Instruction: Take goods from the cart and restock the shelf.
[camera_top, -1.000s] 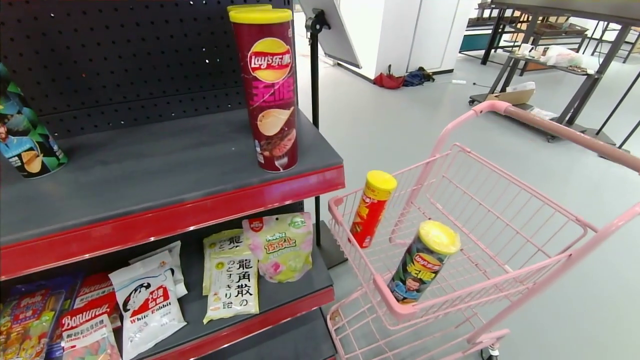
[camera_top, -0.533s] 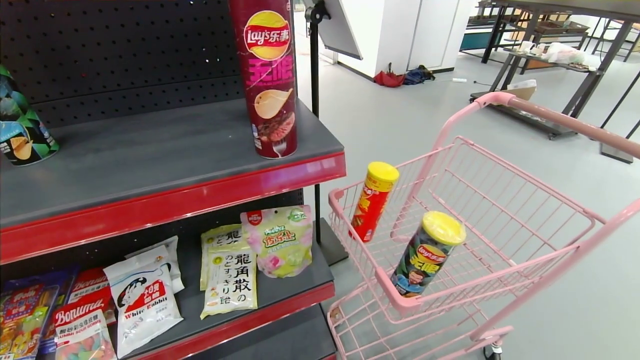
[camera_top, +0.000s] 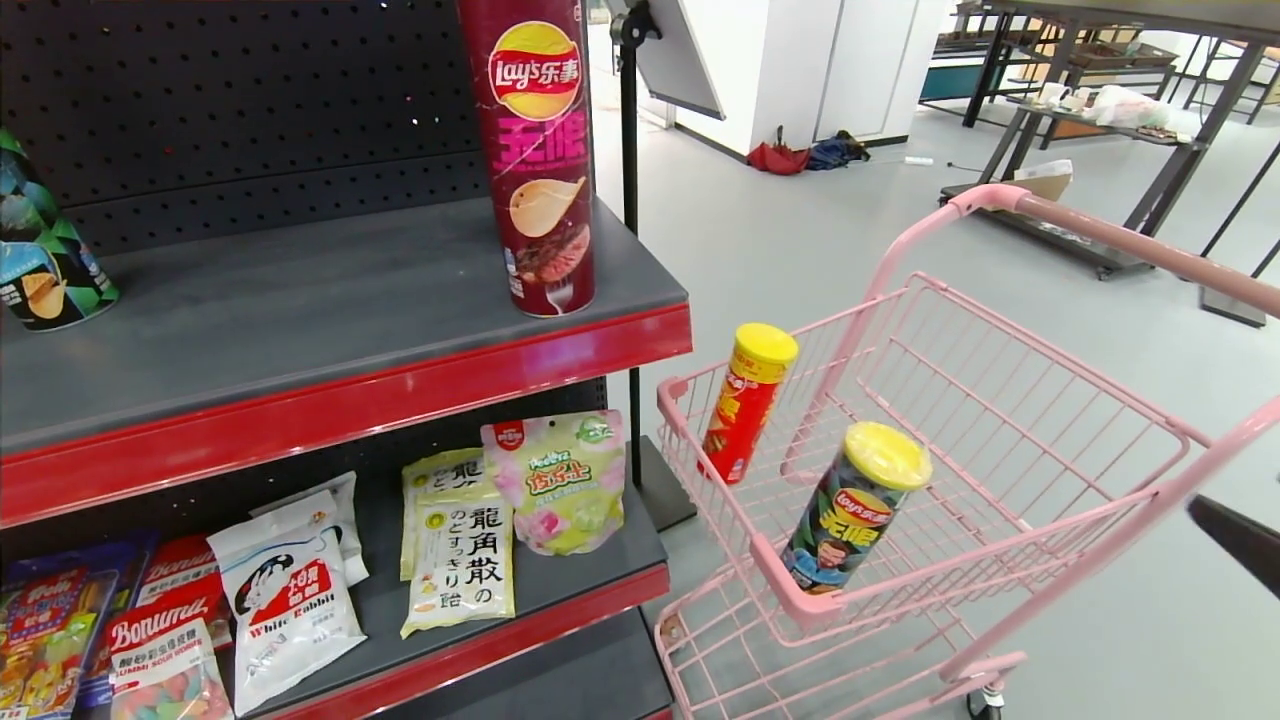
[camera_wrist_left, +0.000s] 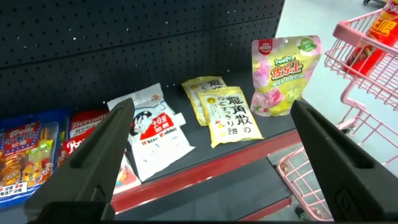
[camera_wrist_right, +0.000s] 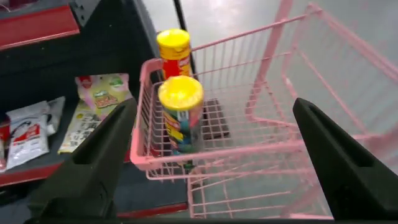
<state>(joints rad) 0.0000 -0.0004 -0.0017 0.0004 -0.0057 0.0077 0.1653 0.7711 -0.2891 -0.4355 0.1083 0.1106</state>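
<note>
The pink cart (camera_top: 1010, 420) stands to the right of the shelf (camera_top: 330, 300). Two cans with yellow lids lean in its basket: a red can (camera_top: 745, 405) at the shelf-side corner and a dark can (camera_top: 850, 510) against the near rim. In the right wrist view my right gripper (camera_wrist_right: 214, 106) hangs open above the cart, facing the dark can (camera_wrist_right: 180, 118) and the red can (camera_wrist_right: 174, 53). A dark part of that arm (camera_top: 1240, 540) shows at the head view's right edge. My left gripper (camera_wrist_left: 211, 104) is open in front of the lower shelf, holding nothing.
On the upper shelf stand a tall maroon can (camera_top: 540, 170) near the right end and a dark green can (camera_top: 40, 260) at the far left, with bare board between. Snack bags (camera_top: 470, 550) lie on the lower shelf. A black pole (camera_top: 628, 250) rises between shelf and cart.
The head camera tilted down a second ago, shifting the whole picture. Since half a second ago a dark part of my right arm has come in at the right edge.
</note>
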